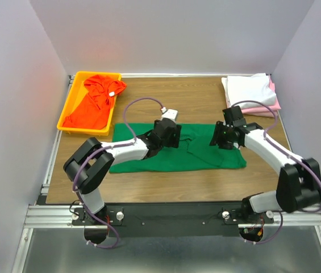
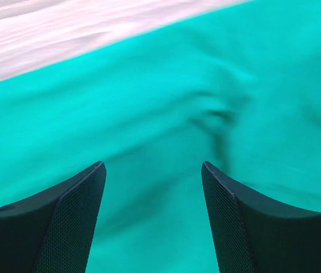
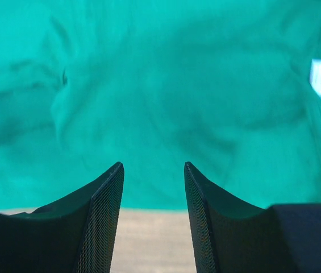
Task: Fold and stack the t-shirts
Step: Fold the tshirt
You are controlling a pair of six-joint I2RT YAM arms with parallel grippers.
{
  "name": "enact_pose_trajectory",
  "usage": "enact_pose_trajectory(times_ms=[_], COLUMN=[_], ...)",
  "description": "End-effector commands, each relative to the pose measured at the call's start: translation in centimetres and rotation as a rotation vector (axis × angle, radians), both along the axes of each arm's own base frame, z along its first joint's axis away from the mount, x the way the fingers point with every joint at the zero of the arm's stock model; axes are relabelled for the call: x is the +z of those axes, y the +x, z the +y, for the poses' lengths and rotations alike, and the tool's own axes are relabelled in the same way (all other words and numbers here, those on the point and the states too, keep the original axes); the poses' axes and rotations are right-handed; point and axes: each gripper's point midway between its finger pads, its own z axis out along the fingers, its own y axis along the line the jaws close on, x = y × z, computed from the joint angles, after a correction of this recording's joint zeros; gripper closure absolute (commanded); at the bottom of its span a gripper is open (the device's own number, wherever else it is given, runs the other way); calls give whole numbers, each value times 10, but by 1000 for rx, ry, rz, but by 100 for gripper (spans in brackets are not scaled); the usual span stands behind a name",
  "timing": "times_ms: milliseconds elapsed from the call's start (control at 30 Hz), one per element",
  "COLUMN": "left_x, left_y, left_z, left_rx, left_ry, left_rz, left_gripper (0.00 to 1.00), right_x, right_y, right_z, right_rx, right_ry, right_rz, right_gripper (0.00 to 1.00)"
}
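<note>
Top external: dark green t-shirt lies partly folded in a long strip, middle of the tabletop.
Left wrist: left gripper jaws apart, empty, over the t-shirt.
Right wrist: right gripper jaws apart, empty, near a t-shirt edge.
Handling: judged soft, light, limp; pinch an edge or corner.

Soft, even light. Plain pale walls box in the wooden table: back wall at 12 o'clock, left wall at 9 (faintly pink-tinged near the far corner), right wall at 3. Aluminium rails edge it at 6, with grey sheet metal beneath.
</note>
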Motion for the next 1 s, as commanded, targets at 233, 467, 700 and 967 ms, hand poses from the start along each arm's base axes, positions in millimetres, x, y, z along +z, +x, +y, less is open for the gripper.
enact_pose_trajectory(times_ms=[233, 467, 700, 967], left_x=[-9, -36, -55, -83], left_y=[44, 49, 44, 15], left_z=[80, 98, 104, 120], left_rx=[269, 319, 339, 373], left_ry=[-33, -14, 0, -9], left_rz=[-98, -67, -42, 51], left_gripper=[23, 23, 23, 23], right_x=[-29, -57, -76, -95], right_y=[77, 92, 106, 126], right_z=[29, 31, 35, 47], right_rx=[32, 54, 69, 116], right_ry=[31, -4, -22, -11], right_rz=[-77, -29, 1, 26], right_gripper=[46, 46, 46, 46])
